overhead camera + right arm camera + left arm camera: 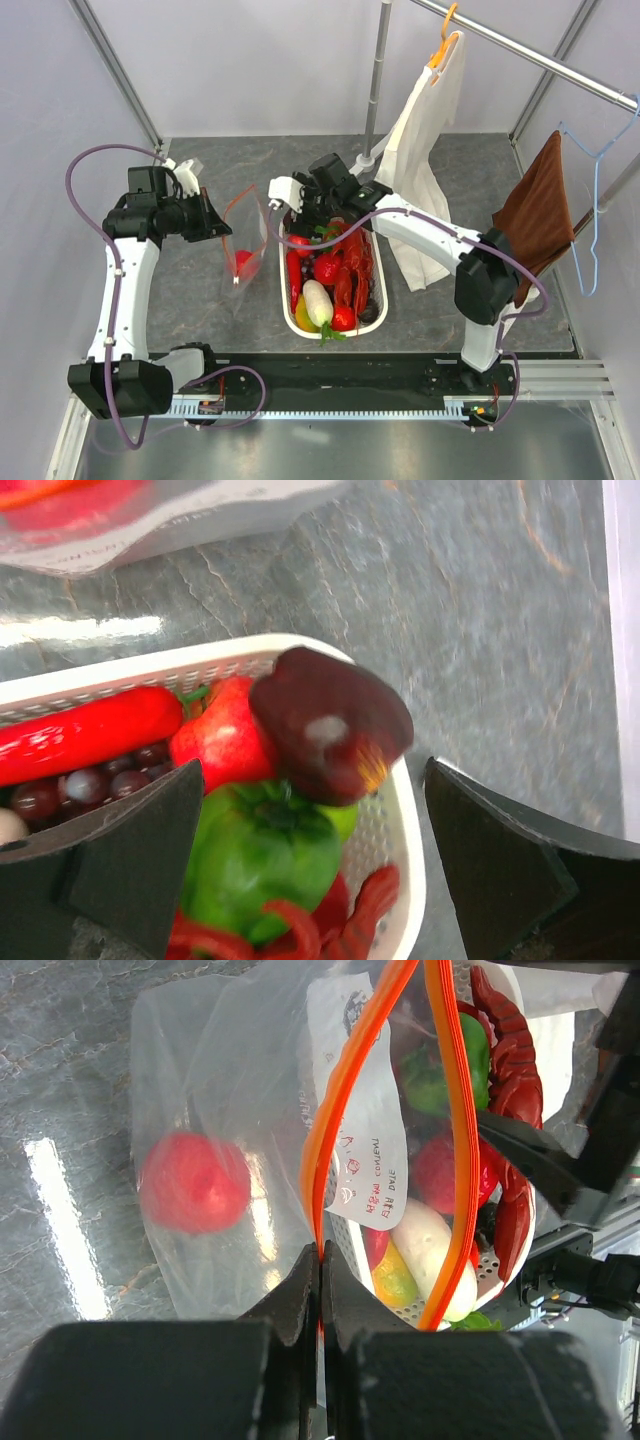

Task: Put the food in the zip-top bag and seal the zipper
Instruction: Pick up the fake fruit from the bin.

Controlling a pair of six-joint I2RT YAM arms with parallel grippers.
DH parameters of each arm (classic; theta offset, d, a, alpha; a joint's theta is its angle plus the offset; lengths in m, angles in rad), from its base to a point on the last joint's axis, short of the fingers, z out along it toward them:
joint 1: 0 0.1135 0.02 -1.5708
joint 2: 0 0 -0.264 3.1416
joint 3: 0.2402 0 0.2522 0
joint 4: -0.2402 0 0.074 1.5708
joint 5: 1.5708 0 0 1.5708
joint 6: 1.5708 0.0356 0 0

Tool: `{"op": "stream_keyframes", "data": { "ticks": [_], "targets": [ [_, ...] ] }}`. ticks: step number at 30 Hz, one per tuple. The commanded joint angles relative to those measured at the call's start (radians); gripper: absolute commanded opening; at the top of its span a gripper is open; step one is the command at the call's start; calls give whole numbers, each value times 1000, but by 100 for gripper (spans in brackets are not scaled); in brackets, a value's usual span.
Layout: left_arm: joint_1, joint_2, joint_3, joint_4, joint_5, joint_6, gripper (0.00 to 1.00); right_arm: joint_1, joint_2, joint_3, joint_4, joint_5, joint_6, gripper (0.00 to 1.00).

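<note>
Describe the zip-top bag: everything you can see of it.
The zip-top bag is clear, crinkly plastic with an orange-red zipper along its mouth. The zipper's two strips bow apart, so the bag is open. The left gripper is shut on one strip and holds the bag up, just left of the white basket in the top view. One red round fruit lies inside. A white label with red print shows on its wall.

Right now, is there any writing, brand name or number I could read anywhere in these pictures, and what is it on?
Red print on the white panel of the zip-top bag: seen reversed through the plastic, too small and blurred to read.
Dark mark at the top of that panel: blurred, unreadable.
Nothing else carries readable text in any view.
</note>
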Motion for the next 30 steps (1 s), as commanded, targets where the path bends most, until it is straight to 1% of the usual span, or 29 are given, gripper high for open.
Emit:
{"op": "stream_keyframes", "data": {
  "ticks": [1, 5, 12, 30],
  "targets": [
    [8, 2, 2, 13, 23, -21, 2, -1, 65, 70, 22, -101, -178, 98],
    [11, -6, 0, 11, 30, -18, 2, -1, 110, 85, -13, -116, -256, 98],
    [16, -15, -10, 11, 38, -18, 2, -4, 145, 79, -10, -70, -323, 98],
    [24, -1, -20, 17, 46, -18, 2, -4, 222, 111, 36, -32, -322, 98]
  ]
}}
